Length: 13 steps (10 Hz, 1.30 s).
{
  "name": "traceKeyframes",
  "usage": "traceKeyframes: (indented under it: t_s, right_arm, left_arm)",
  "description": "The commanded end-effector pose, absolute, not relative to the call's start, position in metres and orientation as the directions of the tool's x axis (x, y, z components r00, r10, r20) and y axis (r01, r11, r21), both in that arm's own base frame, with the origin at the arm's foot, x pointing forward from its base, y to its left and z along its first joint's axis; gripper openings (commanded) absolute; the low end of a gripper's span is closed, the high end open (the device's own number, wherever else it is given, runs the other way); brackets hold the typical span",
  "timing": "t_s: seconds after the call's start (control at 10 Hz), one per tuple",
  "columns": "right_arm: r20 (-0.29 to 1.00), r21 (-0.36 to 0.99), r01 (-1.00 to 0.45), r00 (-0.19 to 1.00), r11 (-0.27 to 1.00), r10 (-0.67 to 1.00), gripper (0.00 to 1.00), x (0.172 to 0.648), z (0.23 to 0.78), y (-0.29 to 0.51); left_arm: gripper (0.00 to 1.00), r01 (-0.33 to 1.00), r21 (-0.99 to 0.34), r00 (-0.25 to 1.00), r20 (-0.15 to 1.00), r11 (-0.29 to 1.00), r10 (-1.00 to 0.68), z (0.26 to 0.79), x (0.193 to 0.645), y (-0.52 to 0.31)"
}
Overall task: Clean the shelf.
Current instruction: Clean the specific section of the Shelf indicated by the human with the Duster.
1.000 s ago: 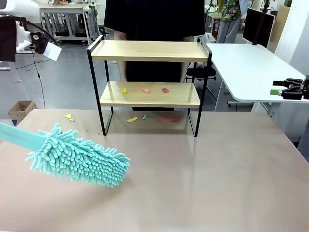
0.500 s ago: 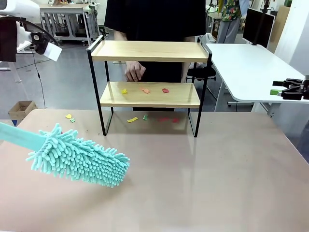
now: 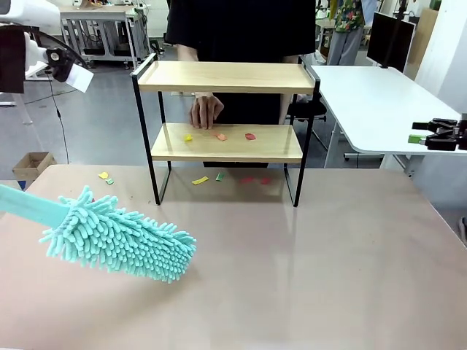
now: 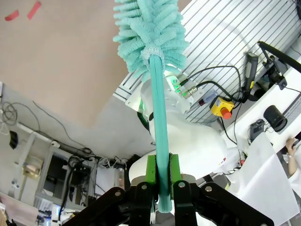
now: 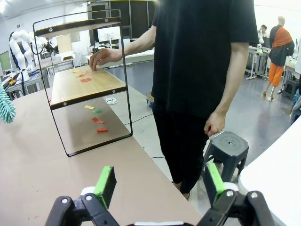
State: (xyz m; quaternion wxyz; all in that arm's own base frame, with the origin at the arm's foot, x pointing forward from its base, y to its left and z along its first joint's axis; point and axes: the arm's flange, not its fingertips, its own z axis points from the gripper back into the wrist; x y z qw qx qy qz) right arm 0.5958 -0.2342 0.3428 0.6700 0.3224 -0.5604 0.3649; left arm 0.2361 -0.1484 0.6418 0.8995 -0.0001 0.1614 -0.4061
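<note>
The shelf [image 3: 226,76] stands in the upper middle of the front view, at the far end of the brown table [image 3: 328,277]. The left gripper [image 4: 163,175] squeezes the thin handle of the teal duster [image 3: 117,237], whose fluffy head hangs at the lower left. The right gripper [image 5: 160,184] is spread wide and holds nothing.

A person's hand [image 3: 206,111] is at the lower board, right by the little paper scraps [image 3: 219,136]. If the duster sweeps in now, it may bump that hand. The shelf has thin legs and looks light, so a hard push may slide it or tip it. The handle looks smooth, so it may twist in the pads.

The boards are pale, smooth wood. The frame is thin black metal. The duster head is soft, with lots of floppy strands. The scraps are flat and tiny: yellow, orange and red.
</note>
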Motion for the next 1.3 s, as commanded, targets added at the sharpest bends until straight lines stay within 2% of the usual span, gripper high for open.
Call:
traceKeyframes:
  t_s: [0.0,1.2]
  right_arm:
    - [0.986,0.019,-0.852,0.101,0.523,0.130,1.00,0.5964,0.3458,-0.2324]
    - [0.986,0.019,-0.852,0.101,0.523,0.130,1.00,0.5964,0.3458,-0.2324]
  left_arm:
    - [0.14,0.721,-0.139,0.625,-0.291,0.678,-0.724,0.6479,0.2333,-0.1506]
    - [0.14,0.721,-0.139,0.625,-0.291,0.678,-0.724,0.6479,0.2333,-0.1506]
